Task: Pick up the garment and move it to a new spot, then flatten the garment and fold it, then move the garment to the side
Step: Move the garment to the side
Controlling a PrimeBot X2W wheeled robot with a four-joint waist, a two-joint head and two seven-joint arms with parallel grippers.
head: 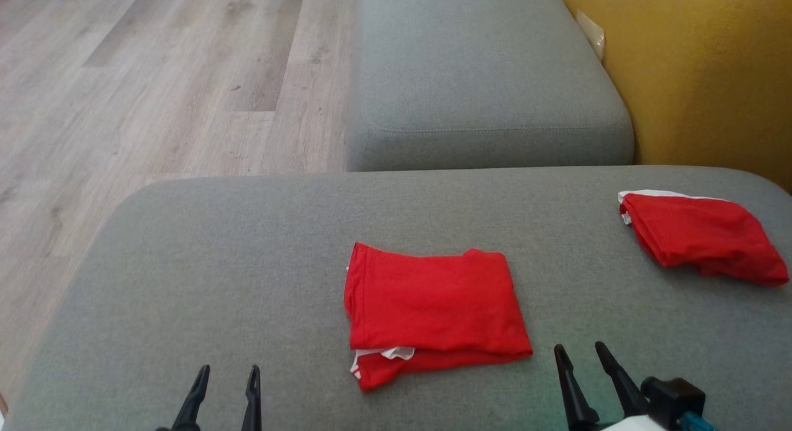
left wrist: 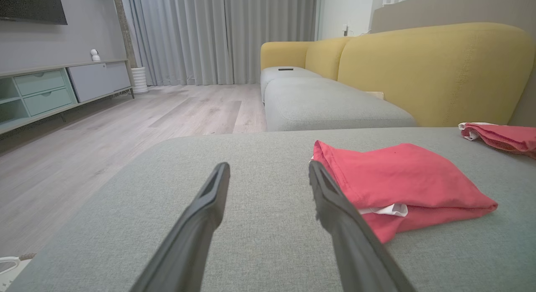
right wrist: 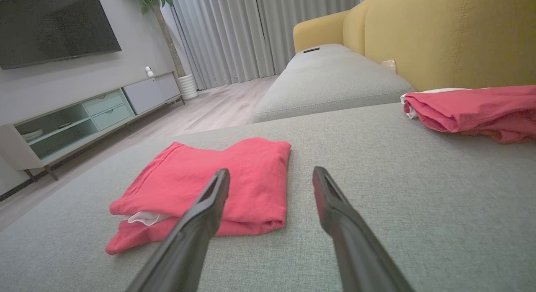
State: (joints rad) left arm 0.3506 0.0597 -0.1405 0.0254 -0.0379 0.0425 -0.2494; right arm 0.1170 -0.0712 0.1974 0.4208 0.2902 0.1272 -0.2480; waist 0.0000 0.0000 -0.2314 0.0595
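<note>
Left gripper [head: 229, 369] spread wide, empty, fingers pointing far over the near edge of the grey sofa seat [head: 216, 264]. Right gripper [head: 579, 347] also spread wide, empty, at the near right.

Progress, as judged from the layout: red garment [head: 433, 301] lies mid-seat as a compact rectangle in several layers, so pick-up, relocation, flattening and folding look done. The fold is a bit untidy. A strip of white trim [head: 396, 353] peeks out at the near-left corner, and the bottom layer sticks out past the top one there. What looks left is the last step, moving the garment to the side. A second red garment [head: 702, 239] sits bunched at the far right of the seat, well apart from the first. It probably marks the side spot, but I can't confirm that.

Garment vs grippers: it lies flat on the seat between the two grippers, touching neither. Its near-right corner is just left of and beyond the right gripper's tips, so that one is nearer. In the right wrist view the garment sits ahead and to the left of the fingers. The left gripper is further off, with bare seat between its tips and the garment's near-left corner. In the left wrist view the garment sits to the right of the fingers. Next grasp probably goes at the right edge.
</note>
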